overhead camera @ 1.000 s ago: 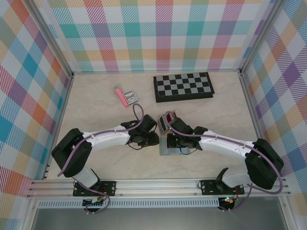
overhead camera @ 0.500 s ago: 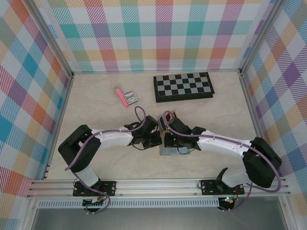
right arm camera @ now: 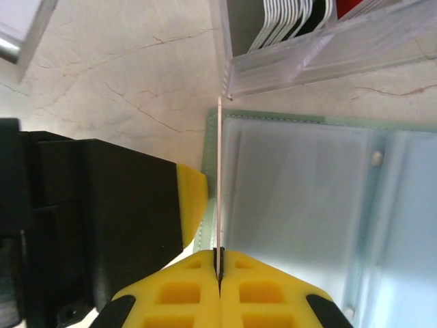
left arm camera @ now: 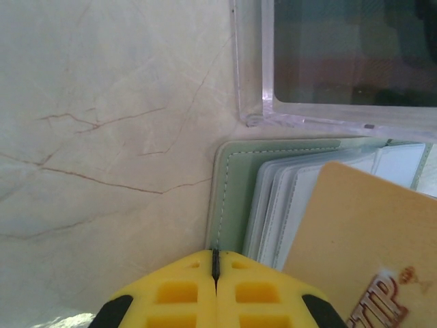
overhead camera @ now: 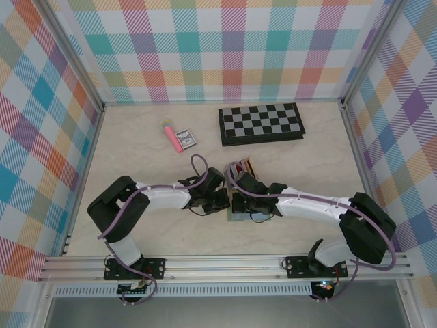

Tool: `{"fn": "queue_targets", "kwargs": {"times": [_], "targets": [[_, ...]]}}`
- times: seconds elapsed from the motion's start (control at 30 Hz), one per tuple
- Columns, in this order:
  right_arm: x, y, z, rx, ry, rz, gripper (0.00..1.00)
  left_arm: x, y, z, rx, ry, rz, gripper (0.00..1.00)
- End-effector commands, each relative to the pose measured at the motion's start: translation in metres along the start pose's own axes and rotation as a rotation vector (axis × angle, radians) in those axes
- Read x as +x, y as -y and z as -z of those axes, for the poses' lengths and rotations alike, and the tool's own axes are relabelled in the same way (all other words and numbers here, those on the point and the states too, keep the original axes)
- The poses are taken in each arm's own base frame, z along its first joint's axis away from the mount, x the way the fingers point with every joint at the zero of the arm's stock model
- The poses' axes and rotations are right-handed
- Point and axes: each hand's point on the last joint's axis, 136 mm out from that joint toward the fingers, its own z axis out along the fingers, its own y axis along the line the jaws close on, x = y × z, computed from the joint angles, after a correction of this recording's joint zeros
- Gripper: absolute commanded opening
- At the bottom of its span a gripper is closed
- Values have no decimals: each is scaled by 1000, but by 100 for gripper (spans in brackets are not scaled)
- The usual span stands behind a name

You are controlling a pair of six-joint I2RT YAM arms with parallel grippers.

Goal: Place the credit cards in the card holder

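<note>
The sage-green card holder (left arm camera: 234, 195) lies open on the table, its clear inner pockets (right arm camera: 293, 205) facing up. My right gripper (right arm camera: 219, 263) is shut on a yellow-orange credit card (left arm camera: 358, 236), seen edge-on (right arm camera: 219, 171) standing over the holder's left edge. My left gripper (left arm camera: 216, 263) is shut, its tips down on that same green edge, and its yellow finger (right arm camera: 192, 201) sits just left of the card. From above, both grippers (overhead camera: 220, 202) (overhead camera: 237, 203) meet over the holder (overhead camera: 240, 217). More credit cards stand in a clear rack (right arm camera: 321, 41) just behind it.
The clear rack (overhead camera: 240, 169) stands right behind the holder, close to both wrists. A folded chessboard (overhead camera: 261, 124) lies at the back right. A pink marker (overhead camera: 169, 135) and a small dark packet (overhead camera: 185, 139) lie at the back left.
My left gripper has slid right to the holder's edge and its jaws have closed. The right gripper has moved slightly left and nearer with the card.
</note>
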Motion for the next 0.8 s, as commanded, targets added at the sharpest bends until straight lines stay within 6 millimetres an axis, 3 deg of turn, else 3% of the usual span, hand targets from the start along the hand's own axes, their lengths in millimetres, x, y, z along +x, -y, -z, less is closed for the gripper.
{"fn": "queue_targets", "kwargs": {"times": [0.0,0.23,0.37,0.6,0.77], "targets": [[6,16,-2,79,0,3,6,7,-32,-12,-88,-27,35,0],[1,33,15,162,32,28,6,12,-49,-17,-148,-42,48,0],[6,54,21,264,21,47,7,13,-51,-20,-150,-52,49,0],[-1,58,38,246,60,38,8,15,-56,-20,-171,-55,40,0],[-3,81,43,319,43,-1,8,15,-54,-19,-165,-57,38,0]]}}
